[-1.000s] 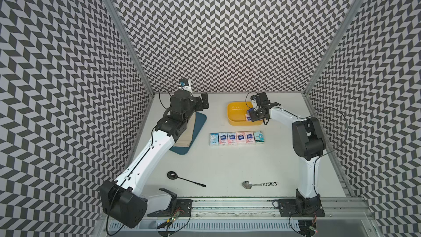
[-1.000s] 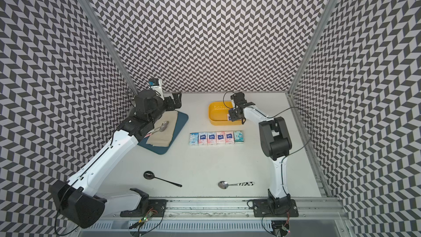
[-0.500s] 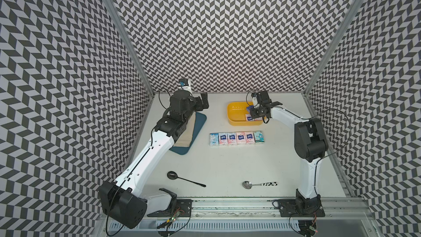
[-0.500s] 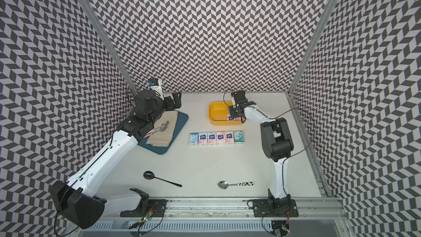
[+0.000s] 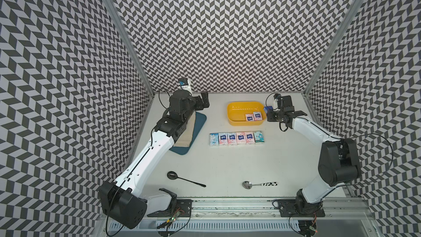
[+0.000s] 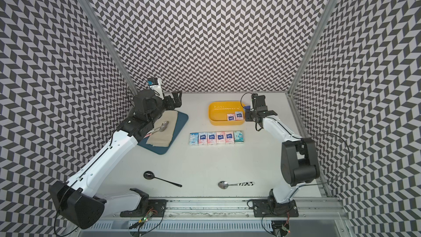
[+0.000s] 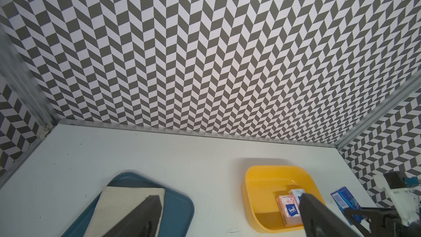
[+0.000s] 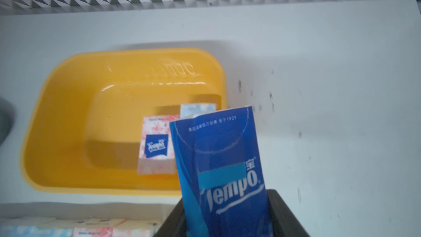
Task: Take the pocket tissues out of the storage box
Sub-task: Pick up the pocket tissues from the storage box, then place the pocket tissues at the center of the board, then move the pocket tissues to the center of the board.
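The right gripper [image 8: 227,220] has risen out of the yellow box [image 5: 237,112] and now hangs just outside the box's end nearest the right arm, pinching the dark blue pack [image 8: 218,167] upright. That pack is out and, I judge, ready to join the six packs [image 5: 237,138] lined up in front of the box. Two packs [image 5: 249,116] remain inside. The left gripper [image 5: 204,100], spread and empty, hovers beyond the box's other end, near the blue tray [image 5: 200,121]. The white table [image 5: 227,163] is otherwise bare apart from two spoons [image 5: 257,184] farther forward, and chevron walls [image 5: 216,30] stand behind the box.
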`<state>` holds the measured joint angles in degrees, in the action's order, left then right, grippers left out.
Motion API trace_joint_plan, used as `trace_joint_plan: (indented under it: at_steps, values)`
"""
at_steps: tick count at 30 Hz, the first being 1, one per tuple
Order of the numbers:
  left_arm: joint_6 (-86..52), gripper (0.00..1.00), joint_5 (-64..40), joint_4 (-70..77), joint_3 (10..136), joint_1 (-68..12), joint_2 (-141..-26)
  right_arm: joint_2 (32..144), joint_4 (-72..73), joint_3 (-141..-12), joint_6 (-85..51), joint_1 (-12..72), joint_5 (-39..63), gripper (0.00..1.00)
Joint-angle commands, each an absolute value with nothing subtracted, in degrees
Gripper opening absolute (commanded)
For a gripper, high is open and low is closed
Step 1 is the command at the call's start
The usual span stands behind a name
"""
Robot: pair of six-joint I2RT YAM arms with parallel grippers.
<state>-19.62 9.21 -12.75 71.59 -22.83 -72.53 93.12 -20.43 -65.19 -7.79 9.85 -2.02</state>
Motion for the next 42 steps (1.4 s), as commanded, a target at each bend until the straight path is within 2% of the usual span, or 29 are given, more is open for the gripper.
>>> trace_joint_plan:
  at_steps: [1,14,21,27,29,33,42]
  values:
    - [-21.16,0.99,7.5,-10.46,71.55,-22.76,-72.1,89.24,-16.9,-59.2,-11.86,9.58,-1.09,0.51]
    - [-21.27,0.99,7.35,-8.81,69.95,-24.88,-73.08,84.09,-11.34,-44.36,-16.49,9.67,4.27,0.52]
    - [-21.36,0.99,8.7,-9.14,71.19,-26.52,-74.37,83.69,-13.04,-46.63,-15.26,9.69,4.6,0.66]
    - [-21.35,0.99,9.25,-9.54,72.84,-27.02,-75.76,84.15,-14.68,-51.25,-13.89,9.67,2.93,0.69]
    - [-21.14,0.99,9.39,-9.49,73.12,-27.06,-76.11,86.39,-14.76,-52.02,-13.38,9.51,1.97,0.69]
    - [-19.92,0.99,10.54,-9.85,73.65,-27.07,-76.98,89.72,-13.72,-51.5,-12.86,9.25,2.37,0.59]
    - [-19.18,0.99,10.32,-10.11,73.48,-27.06,-77.98,87.94,-11.7,-46.93,-13.71,8.54,0.0,0.53]
